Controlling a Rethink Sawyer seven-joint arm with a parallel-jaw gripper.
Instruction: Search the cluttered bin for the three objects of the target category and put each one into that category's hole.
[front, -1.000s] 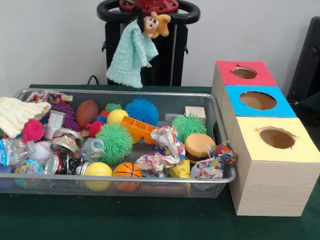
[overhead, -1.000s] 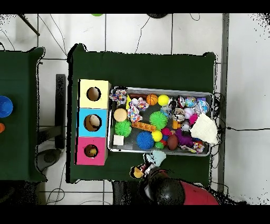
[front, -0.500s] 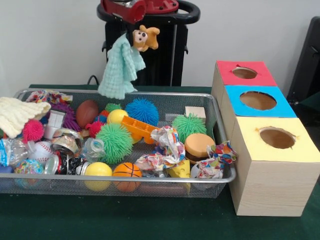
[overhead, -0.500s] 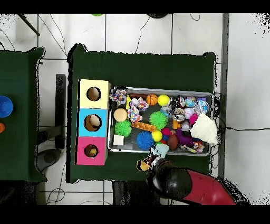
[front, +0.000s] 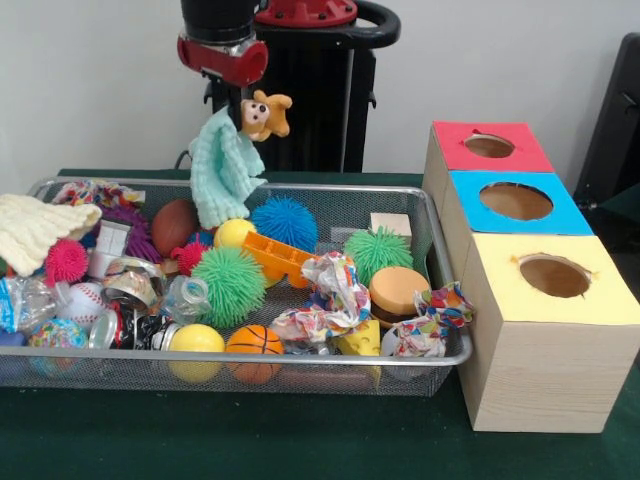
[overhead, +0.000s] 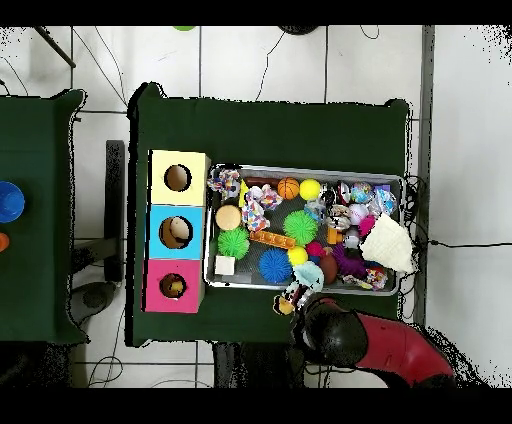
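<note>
Hanging limp from the gripper (front: 243, 97), which appears clamped on it near the bear head, the mint comfort cloth (front: 222, 167) looks light, soft, best held bunched.

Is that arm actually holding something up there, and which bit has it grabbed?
Yes: a mint-green cloth toy with a bear head, gripped near the head; the cloth hangs free below.

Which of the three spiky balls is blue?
The blue spiky ball at the bin's far side, just under the hanging cloth toy. The other two are green.
</note>
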